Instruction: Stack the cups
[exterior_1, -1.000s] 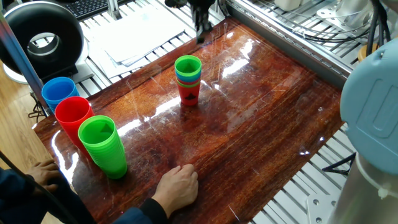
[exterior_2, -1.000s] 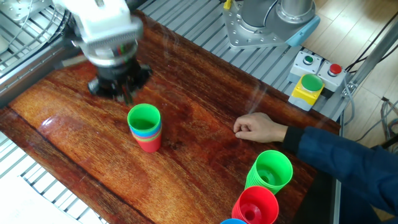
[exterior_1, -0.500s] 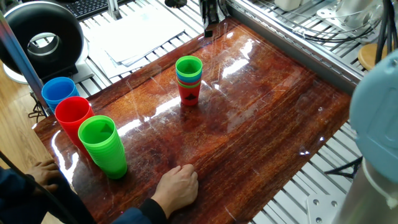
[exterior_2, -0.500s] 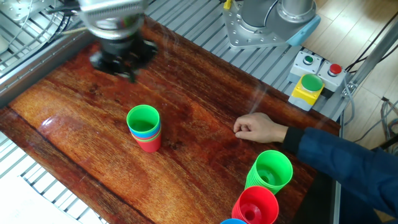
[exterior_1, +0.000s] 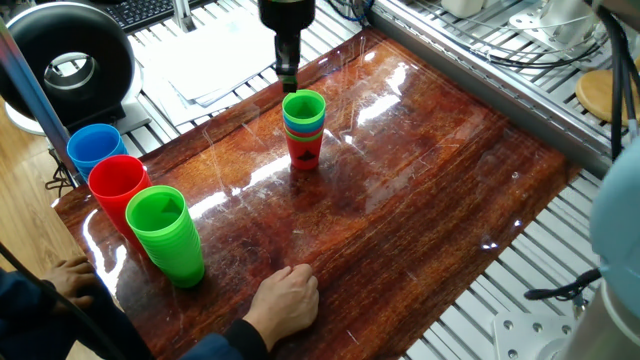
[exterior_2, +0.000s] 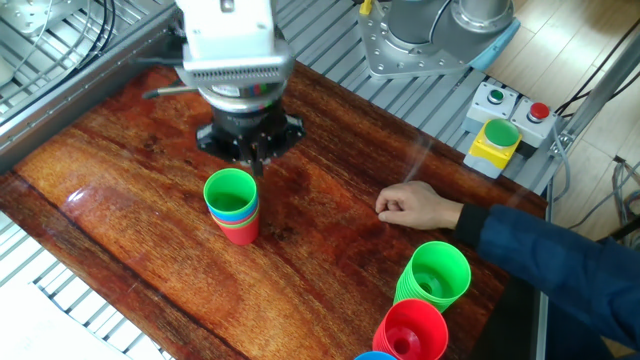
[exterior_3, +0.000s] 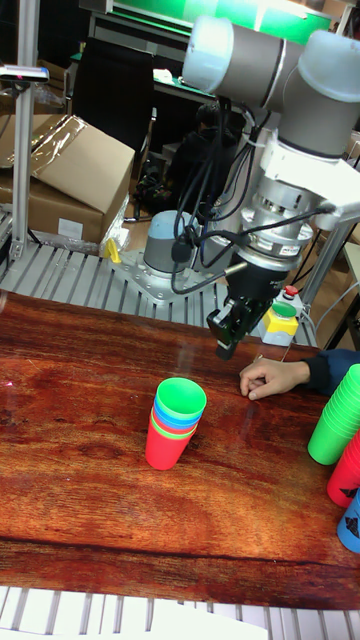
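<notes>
The cups stand nested in one upright stack (exterior_1: 303, 130) near the middle of the wooden table (exterior_1: 420, 200). A red cup with a black mark is at the bottom, blue rims show above it and a green cup is on top. The stack also shows in the other fixed view (exterior_2: 233, 206) and the tall fixed view (exterior_3: 175, 422). My gripper (exterior_1: 287, 76) hangs just beyond the stack and a little above its rim, apart from it. Its fingers are pressed together with nothing between them (exterior_2: 250, 163) (exterior_3: 227, 346).
Three tall single-colour piles stand at the table's corner: blue (exterior_1: 95, 148), red (exterior_1: 118, 186) and green (exterior_1: 166, 236). A person's hand (exterior_1: 286, 300) rests on the table near them, also seen as a hand (exterior_2: 414, 205). A button box (exterior_2: 497, 140) sits off the table edge.
My gripper has shifted a short way sideways and risen slightly. The stack and the hand have not moved.
</notes>
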